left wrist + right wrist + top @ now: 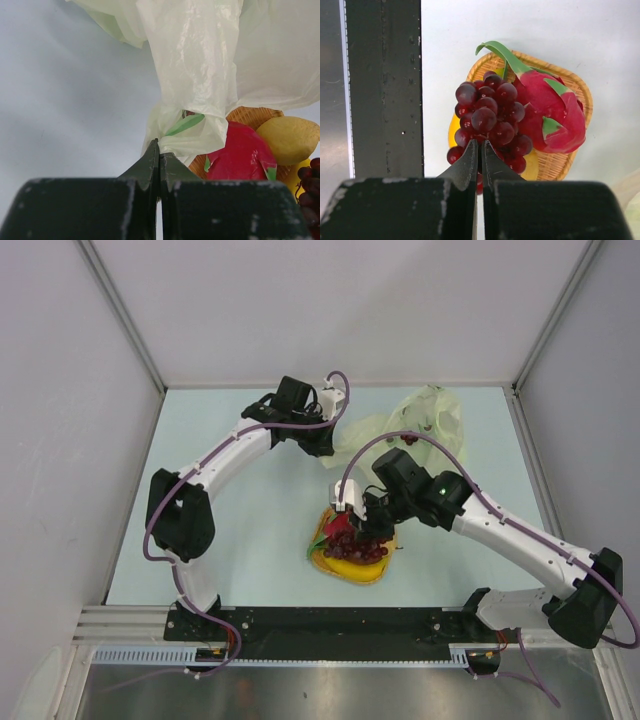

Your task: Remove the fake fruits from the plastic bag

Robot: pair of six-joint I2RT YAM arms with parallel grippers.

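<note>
Clearly pressed together, the left gripper (159, 150) nips a fold of the plastic bag (200, 75). The bag rises crumpled from the fingertips and, seen from above, sprawls toward the far right corner of the worktop (250, 550). The right gripper (480, 150) is closed tight too, its tips against the grape bunch (490, 115); whether they hold a stem cannot be told. Just beyond lie the dragon fruit (555, 115) and, under the grapes, the yellow banana (453, 130), all on the orange woven mat (557, 162) near the middle of the worktop's near edge. The pear-like fruit (287, 140) shows best in the left wrist view, beside the dragon fruit.

By my reading the emptying is not yet done: 4 fruits sit on or over the mat, the grapes last. Next the right jaws would need to spread and lift clear, while the left could raise or shake the bag to empty it. The small dark red fruits still in the bag are too small to name, and part of the bag's inside is hidden.
</note>
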